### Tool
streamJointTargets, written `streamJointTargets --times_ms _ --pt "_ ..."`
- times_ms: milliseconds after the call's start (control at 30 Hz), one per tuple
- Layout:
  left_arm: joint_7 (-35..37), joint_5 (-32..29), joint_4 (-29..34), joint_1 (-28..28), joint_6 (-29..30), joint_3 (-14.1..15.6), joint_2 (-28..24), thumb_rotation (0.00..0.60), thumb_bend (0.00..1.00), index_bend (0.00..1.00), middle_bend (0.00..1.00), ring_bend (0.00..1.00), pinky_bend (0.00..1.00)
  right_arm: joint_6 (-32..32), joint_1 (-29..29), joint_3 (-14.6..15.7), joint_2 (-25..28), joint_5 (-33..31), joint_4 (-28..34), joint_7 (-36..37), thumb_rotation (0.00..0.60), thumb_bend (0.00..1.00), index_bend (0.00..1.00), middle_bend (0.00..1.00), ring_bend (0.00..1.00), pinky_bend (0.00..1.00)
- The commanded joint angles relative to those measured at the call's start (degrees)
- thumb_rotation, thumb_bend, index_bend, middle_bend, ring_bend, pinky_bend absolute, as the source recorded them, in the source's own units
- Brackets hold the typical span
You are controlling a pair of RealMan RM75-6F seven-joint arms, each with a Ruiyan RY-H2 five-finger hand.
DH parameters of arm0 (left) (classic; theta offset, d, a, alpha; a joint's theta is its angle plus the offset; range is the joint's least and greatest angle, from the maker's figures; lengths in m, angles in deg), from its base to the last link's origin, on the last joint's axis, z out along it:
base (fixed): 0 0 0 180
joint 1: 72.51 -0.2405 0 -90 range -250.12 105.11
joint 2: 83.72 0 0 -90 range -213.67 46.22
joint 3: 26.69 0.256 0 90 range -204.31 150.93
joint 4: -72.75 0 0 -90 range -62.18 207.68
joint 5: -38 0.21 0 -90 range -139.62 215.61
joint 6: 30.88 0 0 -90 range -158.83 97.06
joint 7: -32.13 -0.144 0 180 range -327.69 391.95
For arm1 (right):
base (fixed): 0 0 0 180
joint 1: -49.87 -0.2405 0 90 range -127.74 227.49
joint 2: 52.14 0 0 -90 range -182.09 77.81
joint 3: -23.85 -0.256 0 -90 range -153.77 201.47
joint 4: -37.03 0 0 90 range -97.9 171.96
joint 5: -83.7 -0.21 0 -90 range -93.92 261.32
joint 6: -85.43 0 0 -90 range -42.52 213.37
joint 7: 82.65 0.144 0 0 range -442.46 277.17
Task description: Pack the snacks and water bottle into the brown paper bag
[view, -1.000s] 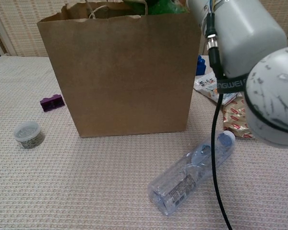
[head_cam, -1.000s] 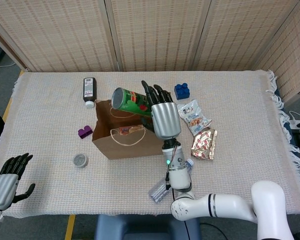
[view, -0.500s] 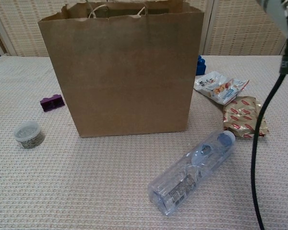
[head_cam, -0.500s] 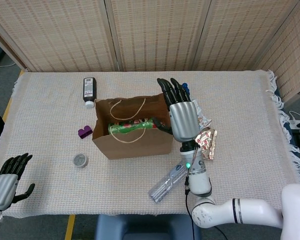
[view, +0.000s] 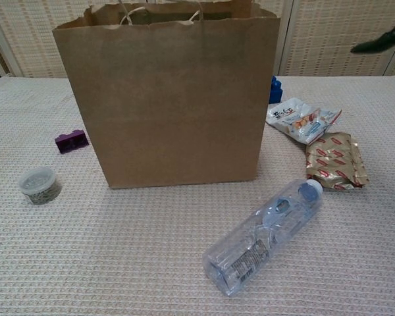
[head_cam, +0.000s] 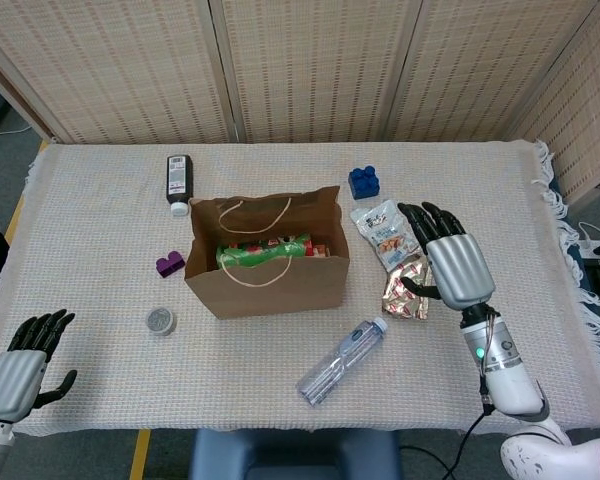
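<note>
Released, the green can (head_cam: 263, 252) now lies inside the brown paper bag (head_cam: 267, 283); right hand (head_cam: 450, 262) has withdrawn, fingers spread, empty, above the snack packets (head_cam: 408, 285).

The brown paper bag (view: 168, 99) hides its own contents in the chest view, and its top is cut by the upper edge. Behind the bag, the blue block (view: 274, 90) shows only a sliver. Right of the bag, the right hand (view: 382, 41) appears only as dark fingertips at the frame's edge. The black bottle's (head_cam: 178, 180) label is too small to read.
</note>
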Motion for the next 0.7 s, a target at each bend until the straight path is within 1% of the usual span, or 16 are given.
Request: streamJointTargets --times_ms 33,67,133,233,333,467,600,700 --pt "-0.58 -0.04 0.0 0.07 -0.23 0.12 0.28 0.6 0.37 0.0 0.0 0.0 0.04 8.5 1.25 6.45 4.61 4.91 -4.59 2.35 0.6 0.06 0.0 0.1 0.06 0.15" --pt "-0.82 -0.1 0.01 0.07 -0.28 0.13 0.39 0.6 0.37 0.0 0.0 0.0 0.04 10.11 1.02 7.63 4.78 5.73 -6.38 1.37 0.6 0.06 0.0 0.1 0.06 0.15" --pt "-1.1 -0.19 0.02 0.11 -0.43 0.17 0.52 0.6 0.37 0.0 0.0 0.0 0.04 12.11 0.77 8.85 3.98 5.41 -8.5 -0.28 0.6 0.05 0.0 0.1 0.06 0.15" --pt "-1.14 -0.34 0.01 0.15 -0.54 0.14 0.57 0.6 0.37 0.0 0.0 0.0 0.04 14.23 0.15 9.55 1.99 3.56 -9.99 -3.04 0.6 0.01 0.0 0.1 0.06 0.15" --pt "-0.91 -0.41 0.0 0.13 -0.45 0.09 0.49 0.6 0.37 0.0 0.0 0.0 0.04 15.18 -0.34 10.09 -0.19 2.05 -11.24 -6.35 0.6 0.0 0.0 0.1 0.04 0.13" --pt "-0.25 -0.38 -0.14 0.09 -0.34 0.08 0.32 0.6 0.37 0.0 0.0 0.0 0.04 14.66 -0.56 11.07 -4.73 0.06 -14.69 -12.8 0.6 0.0 0.0 0.1 0.04 0.13" --pt "0.15 -0.17 -0.2 0.12 -0.4 0.19 0.24 0.6 0.37 0.0 0.0 0.0 0.04 13.78 -0.29 11.56 -9.25 -0.74 -17.74 -15.77 0.6 0.0 0.0 0.1 0.05 0.15" --pt "0.57 -0.21 -0.19 0.1 -0.35 0.15 0.09 0.6 0.37 0.0 0.0 0.0 0.04 13.1 -0.19 11.72 -11.49 0.29 -19.88 -16.24 0.6 0.0 0.07 0.1 0.09 0.19"
